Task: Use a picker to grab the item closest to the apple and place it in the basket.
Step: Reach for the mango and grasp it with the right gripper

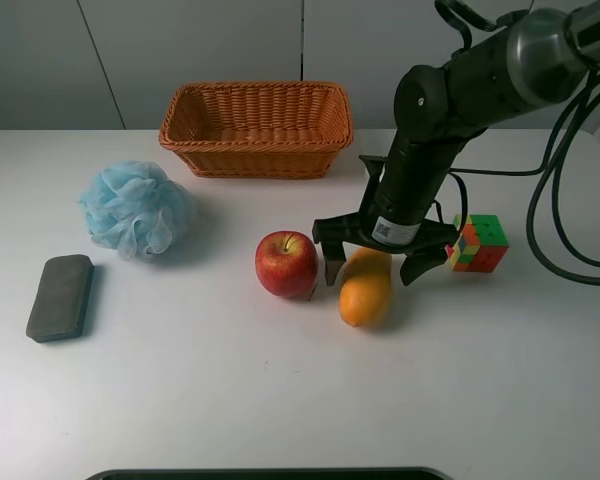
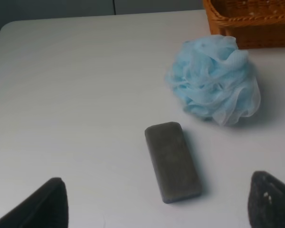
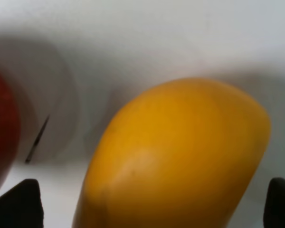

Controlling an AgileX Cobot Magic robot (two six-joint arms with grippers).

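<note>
right gripper: jaws wide apart, straddling mango. mango lies just beside apple. left gripper: jaws apart over table.

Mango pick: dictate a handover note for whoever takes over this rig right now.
Right gripper: open, one finger on each side of the mango, not closed on it.
Left gripper: open, holding nothing, short of the grey block near the blue pouf.
The mango lies on the table beside the apple; the basket sits behind them.
Done: approach. Left: grip, lift, carry to the basket, release.
</note>
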